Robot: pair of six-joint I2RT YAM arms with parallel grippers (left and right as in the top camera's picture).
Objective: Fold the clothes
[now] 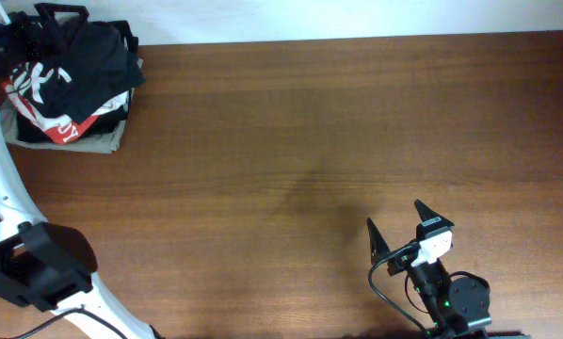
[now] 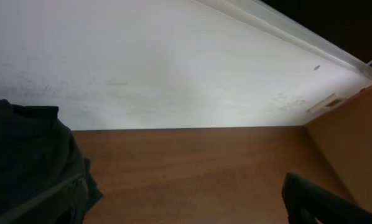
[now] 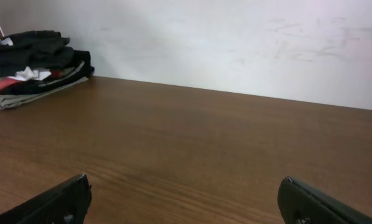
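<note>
A pile of clothes [image 1: 70, 85], black and red-and-white pieces on a beige one, lies at the table's far left corner. It also shows in the right wrist view [image 3: 30, 62]. My left gripper [image 1: 51, 19] is over the back of the pile, next to the wall. In the left wrist view its jaws [image 2: 183, 202] are wide apart, with dark cloth [image 2: 30, 162] against the left finger and bare table between them. My right gripper [image 1: 399, 226] is open and empty, low over the table near the front, far from the pile; its jaws [image 3: 186, 193] hold nothing.
The brown wooden table [image 1: 338, 132] stretches from the pile to the right edge. A white wall [image 3: 236, 37] runs along the table's far side. The right arm's base [image 1: 451, 301] sits at the front edge.
</note>
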